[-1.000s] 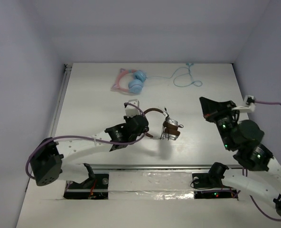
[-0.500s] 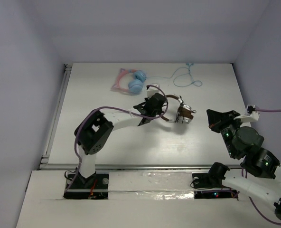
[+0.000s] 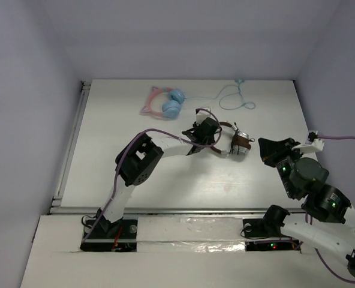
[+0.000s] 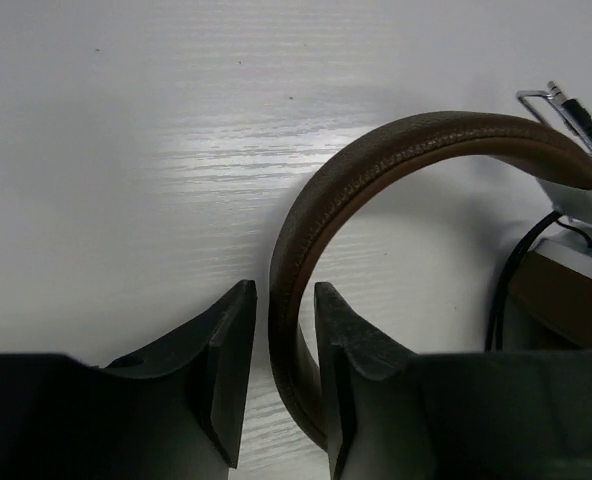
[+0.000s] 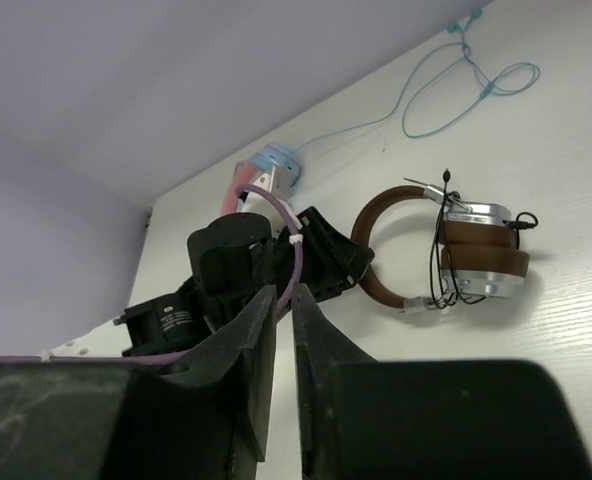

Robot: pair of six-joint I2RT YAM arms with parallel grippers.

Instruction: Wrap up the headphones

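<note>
While the left arm [image 3: 165, 144] is reaching out over the white table [image 3: 123, 162] towards the far right, the left gripper [image 3: 208, 131] is standing over the left side of the headphones [image 3: 232, 143]. These are lying flat on the table, a little right of the middle and towards the far side. In the left wrist view the brown headband [image 4: 396, 150] is passing between the two dark fingers [image 4: 226, 370]. A thin strip of table is showing between the headband and the left one, so the jaws are standing slightly apart around the band and are not pressing it; whether the right finger is touching the band I cannot tell. The silver and brown ear cups [image 5: 481, 245] are lying together at the right end of the headband, and the thin black cable [image 5: 438, 265] is running across them on the side next to the band. The right gripper [image 5: 284, 300] is hanging just to the right of the ear cups, apart from them, and is pointing towards them. Its fingers are showing only a narrow slit between them and are holding nothing. Further away, near the far edge of the table, the pink cat-ear headphones [image 3: 164, 102] are lying to the left. The pale blue cable [image 3: 232, 96] of a pair of earbuds is curling in loops to the right, well apart from both grippers.
</note>
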